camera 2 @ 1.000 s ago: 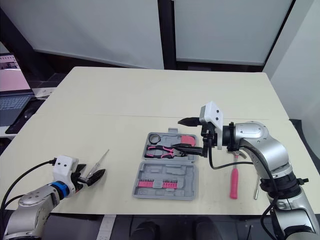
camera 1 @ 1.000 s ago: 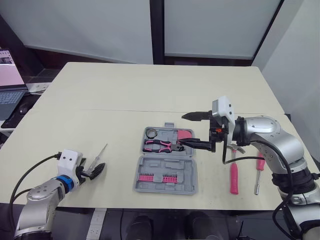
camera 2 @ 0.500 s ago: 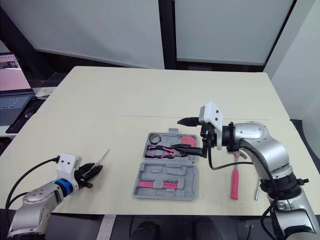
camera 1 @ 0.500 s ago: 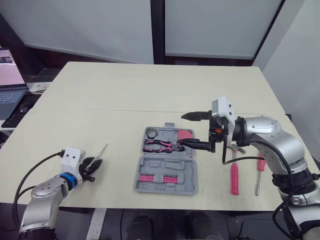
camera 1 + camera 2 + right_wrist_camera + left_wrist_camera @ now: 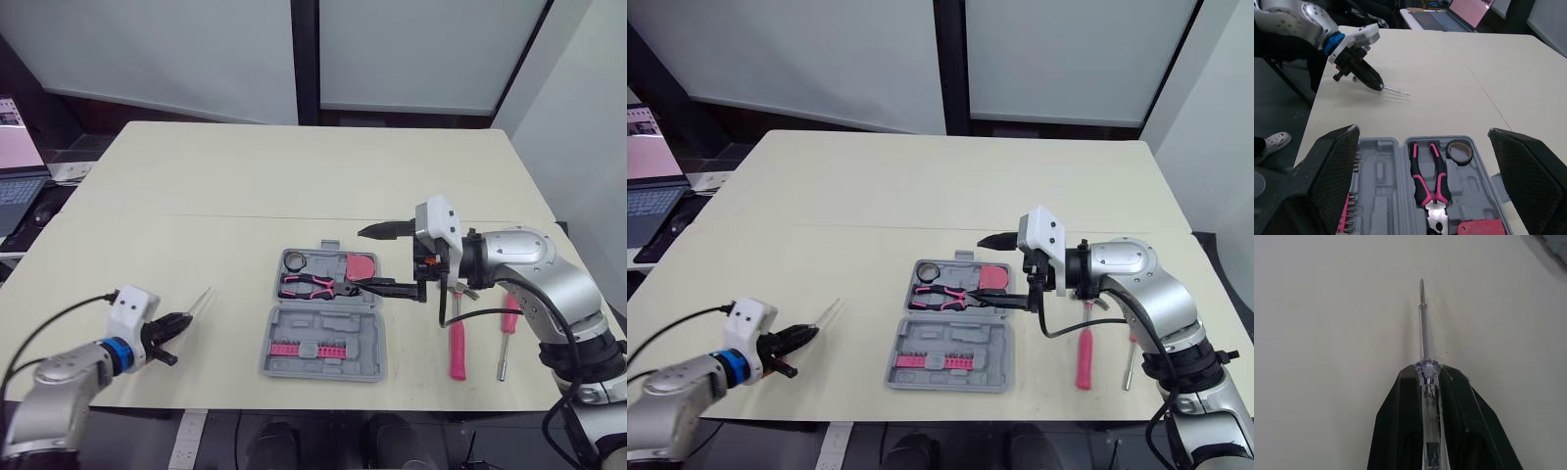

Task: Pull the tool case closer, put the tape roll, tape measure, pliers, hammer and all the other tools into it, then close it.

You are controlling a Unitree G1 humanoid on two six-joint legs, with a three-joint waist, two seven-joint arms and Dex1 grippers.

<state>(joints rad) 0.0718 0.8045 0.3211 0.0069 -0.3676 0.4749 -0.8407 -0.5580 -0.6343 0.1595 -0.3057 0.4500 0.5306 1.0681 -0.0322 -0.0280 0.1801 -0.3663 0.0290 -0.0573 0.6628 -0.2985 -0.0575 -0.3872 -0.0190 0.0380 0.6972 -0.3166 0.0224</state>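
The left gripper [image 5: 1427,371] was clamped on the screwdriver [image 5: 1423,328] near the table's [image 5: 294,176] front left edge, well apart from the case [image 5: 326,333], so it needed a level lift before swinging across, minding the right gripper [image 5: 384,258], fingers spread wide at the case's right edge.

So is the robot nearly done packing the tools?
About halfway. The tape roll, pliers and pink tape measure lie in the open tool case. The left gripper is shut on a clear screwdriver; the right gripper hangs open by the case. The hammer and a pink screwdriver lie outside, and the case needs closing.
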